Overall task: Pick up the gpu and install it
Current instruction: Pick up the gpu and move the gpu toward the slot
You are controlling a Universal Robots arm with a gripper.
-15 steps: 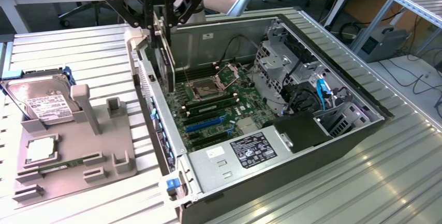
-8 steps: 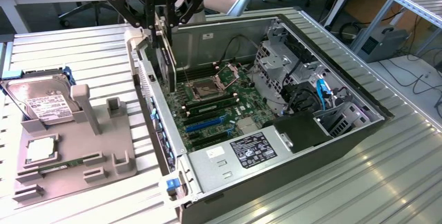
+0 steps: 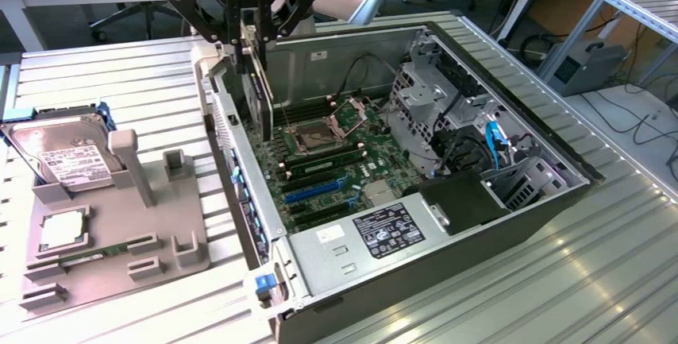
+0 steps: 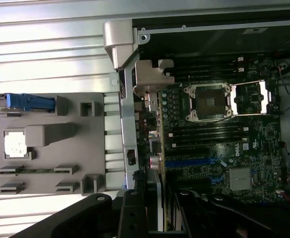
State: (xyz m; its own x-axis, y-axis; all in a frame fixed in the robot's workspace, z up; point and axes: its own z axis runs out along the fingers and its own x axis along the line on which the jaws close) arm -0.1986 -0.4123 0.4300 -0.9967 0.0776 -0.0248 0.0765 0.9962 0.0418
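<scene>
My gripper [image 3: 254, 42] is shut on the gpu [image 3: 262, 90], a thin dark card that hangs edge-on from the fingers. It hangs above the open computer case [image 3: 551, 201], close to the case's wall on the exterior view's left, over the motherboard [image 3: 329, 161]. In the wrist view the gpu [image 4: 159, 144] runs as a narrow strip from my gripper [image 4: 157, 210] toward its silvery end bracket [image 4: 152, 79]. It lies beside the processor socket [image 4: 206, 101] and the blue expansion slot [image 4: 194, 161]. The card's lower edge hangs above the board, apart from the slots.
A grey fixture tray [image 3: 159, 225] stands on the exterior view's left of the case. It holds a silver hard drive [image 3: 63, 157], a processor chip [image 3: 62, 229] and a green memory stick [image 3: 101, 250]. Drive cages and cables [image 3: 466, 137] crowd the case's right side. Slatted metal tabletop lies all around.
</scene>
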